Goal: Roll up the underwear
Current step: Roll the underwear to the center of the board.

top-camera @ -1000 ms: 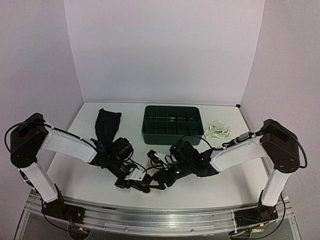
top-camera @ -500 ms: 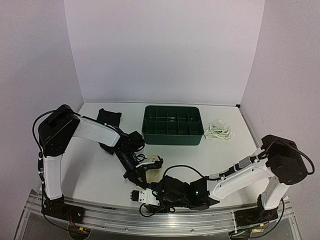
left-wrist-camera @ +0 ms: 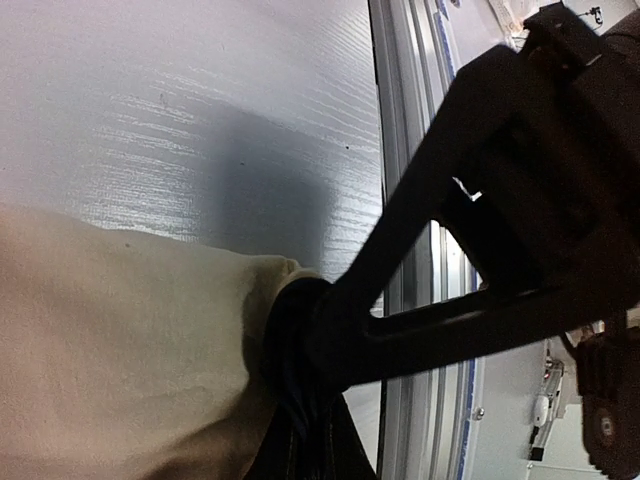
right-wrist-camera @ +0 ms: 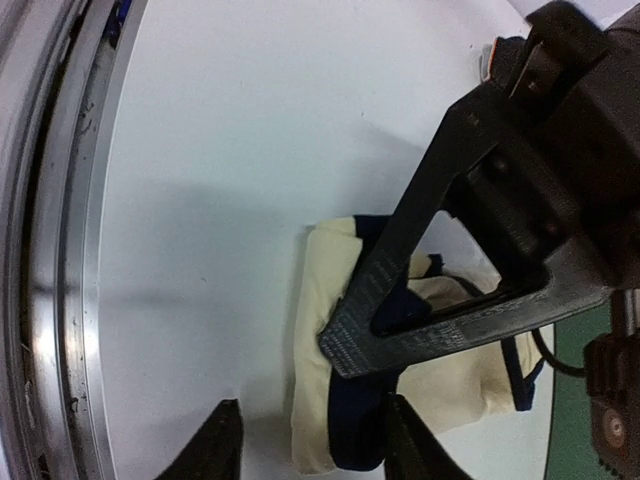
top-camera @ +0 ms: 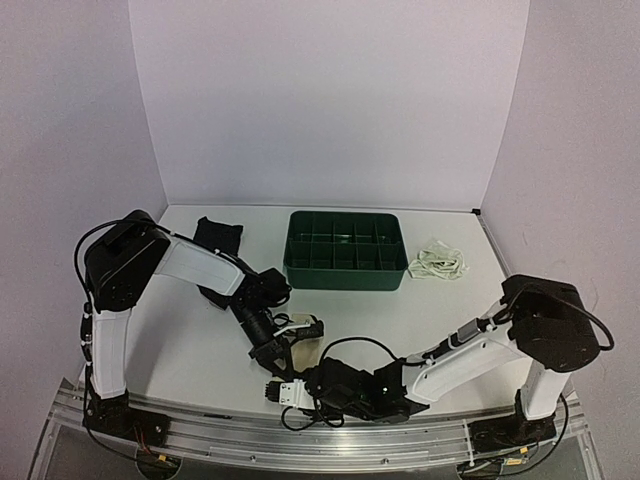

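Top external view: two robot arms reach inward over a white counter (top-camera: 455, 310), their hands meeting near its front edge. The left hand (top-camera: 298, 330) is clamped shut on the cream underwear (top-camera: 288, 348), a folded pad of cloth with black trim lying on the counter right under it.

Left wrist view: the dark fingers (left-wrist-camera: 400, 330) pinch the black trim where it bunches at the edge of the cream fabric.

Right wrist view: the right hand (right-wrist-camera: 317, 445) is held part-way open, one fingertip on each side of the near end of the cream pad, with a gap showing on one side. Just beyond these fingertips, the left hand's dark frame crosses over the cloth.

Well beyond the left hand, the black underwear (top-camera: 215, 238) lies partly behind that arm. A green tray (top-camera: 345, 277) sits beyond both hands, and the white underwear (top-camera: 438, 262) lies just to the right of the tray, far from the right hand.
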### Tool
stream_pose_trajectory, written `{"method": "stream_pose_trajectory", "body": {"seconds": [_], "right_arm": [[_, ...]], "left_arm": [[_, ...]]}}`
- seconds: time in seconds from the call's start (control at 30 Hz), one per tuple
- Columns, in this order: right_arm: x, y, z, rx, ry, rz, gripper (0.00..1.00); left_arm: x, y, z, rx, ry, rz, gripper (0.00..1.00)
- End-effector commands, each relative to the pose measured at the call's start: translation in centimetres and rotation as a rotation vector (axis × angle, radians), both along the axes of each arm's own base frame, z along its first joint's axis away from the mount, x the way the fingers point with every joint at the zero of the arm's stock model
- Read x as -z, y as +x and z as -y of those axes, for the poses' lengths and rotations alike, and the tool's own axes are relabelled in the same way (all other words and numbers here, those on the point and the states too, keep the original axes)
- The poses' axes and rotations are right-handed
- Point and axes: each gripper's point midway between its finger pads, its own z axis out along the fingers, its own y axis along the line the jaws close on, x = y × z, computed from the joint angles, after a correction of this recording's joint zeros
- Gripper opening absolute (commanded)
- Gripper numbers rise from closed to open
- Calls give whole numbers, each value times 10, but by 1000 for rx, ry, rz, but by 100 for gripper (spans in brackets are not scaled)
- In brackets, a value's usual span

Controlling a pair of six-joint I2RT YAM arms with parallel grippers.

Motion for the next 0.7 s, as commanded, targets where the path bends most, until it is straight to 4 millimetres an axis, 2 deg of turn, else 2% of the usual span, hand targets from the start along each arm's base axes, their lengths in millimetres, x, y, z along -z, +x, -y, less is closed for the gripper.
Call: {"method": "stream_pose_trajectory", "body": {"seconds": [0.0,0.27,0.33,0.4,0.5,0.57,0.63,0.67], "right_arm": [[11,6,0,51,-6,1,40],[23,16,15,145,-3,-33,38],[28,18,14,151,-8,-48,34],[31,17,12,147,-15,-58,24],[33,15,11,144,-20,-71,2],[30,13,10,135,-15,-86,0],[26,7,9,130,3,-127,0],[22,5,9,138,14,-159,0]], "left_arm": [[-6,3,8,-24,-21,-40,0],[-5,3,8,-16,-30,-36,0],[-4,3,8,-16,-29,-36,0],[-4,3,7,-15,-30,-36,0],[-5,2,7,-14,-32,-34,0],[-5,3,7,-14,-31,-32,0],[-6,5,5,-18,-24,-16,17],[-9,8,3,-22,-30,4,32]]}}
